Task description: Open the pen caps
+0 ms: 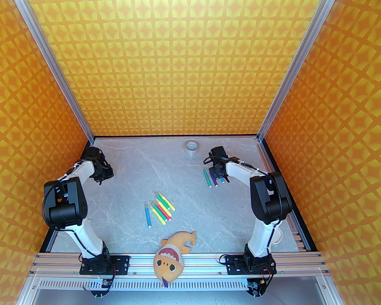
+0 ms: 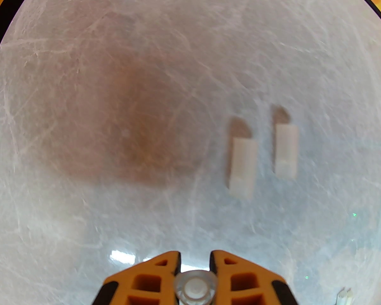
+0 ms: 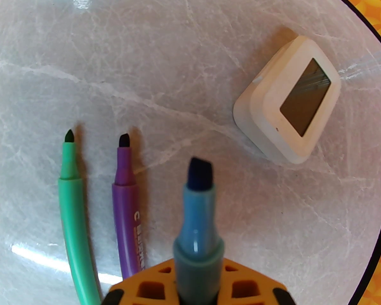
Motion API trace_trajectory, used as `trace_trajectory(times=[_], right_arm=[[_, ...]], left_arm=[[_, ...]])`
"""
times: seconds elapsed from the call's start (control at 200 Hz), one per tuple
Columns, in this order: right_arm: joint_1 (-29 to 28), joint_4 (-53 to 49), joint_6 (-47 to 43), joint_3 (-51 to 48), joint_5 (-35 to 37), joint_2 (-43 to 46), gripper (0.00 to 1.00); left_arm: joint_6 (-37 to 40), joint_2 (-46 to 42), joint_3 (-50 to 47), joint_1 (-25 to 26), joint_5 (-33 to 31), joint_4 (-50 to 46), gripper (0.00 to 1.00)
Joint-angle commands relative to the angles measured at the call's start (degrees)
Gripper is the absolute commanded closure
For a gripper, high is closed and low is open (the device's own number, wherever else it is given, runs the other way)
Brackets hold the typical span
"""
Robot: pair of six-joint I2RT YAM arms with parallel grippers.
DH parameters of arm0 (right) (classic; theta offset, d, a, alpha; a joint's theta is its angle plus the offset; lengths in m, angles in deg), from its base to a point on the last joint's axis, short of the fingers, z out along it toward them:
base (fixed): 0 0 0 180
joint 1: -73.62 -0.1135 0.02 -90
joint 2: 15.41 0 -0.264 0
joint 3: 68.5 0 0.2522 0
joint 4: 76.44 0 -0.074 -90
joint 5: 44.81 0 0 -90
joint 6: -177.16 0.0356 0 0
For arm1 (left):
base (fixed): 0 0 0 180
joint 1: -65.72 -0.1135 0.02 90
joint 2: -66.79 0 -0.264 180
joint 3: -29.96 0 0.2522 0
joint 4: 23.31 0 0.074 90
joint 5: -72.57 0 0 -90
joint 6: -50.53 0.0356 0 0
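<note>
- Table (image 1: 130,170): a smooth, glossy grey slab with pale marble veins.
- Plush fish (image 1: 173,256): a soft tan toy draped over the middle of the near edge.
- Left gripper (image 2: 195,265), near the far left corner: its orange fingers are pinched narrow on one clear cap (image 2: 195,286), with the cap's round end facing the camera.
- Right gripper (image 3: 197,281), toward the far right corner: clamped on a blue marker (image 3: 197,214) whose dark chisel tip is bare.
- Bunch of markers (image 1: 160,208), at the table's middle: slim plastic barrels that look capped at their far ends.
- Green marker (image 3: 71,195) and purple marker (image 3: 128,202): they lie side by side, tips bare, just left of the blue one.
- White box (image 3: 289,98): rounded plastic with a dark screen, toward the right edge.
- Loose caps (image 2: 243,167): two short whitish tubes lying parallel and apart, near the far left corner.
- Handling: expect each cap to be light, stiff, thin-walled and slippery. Pinch it across its middle, hold the barrel just behind it, and pull straight along the marker.
</note>
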Motion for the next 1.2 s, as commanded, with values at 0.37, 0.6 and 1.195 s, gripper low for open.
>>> trace_trajectory(times=[0.37,0.6,1.195], right_arm=[[1.16,-3.32,0.28,4.67,-3.07,-5.6,0.93],[1.21,-4.68,0.52,5.78,-3.32,-7.25,0.91],[1.35,-5.73,0.67,6.62,-4.09,-8.13,0.8]], left_arm=[[3.27,8.72,8.34,-1.17,-0.74,-4.52,0.98],[3.46,10.19,9.31,-1.17,0.58,-5.4,0.92],[3.81,11.41,9.82,-1.22,2.73,-6.15,0.79]])
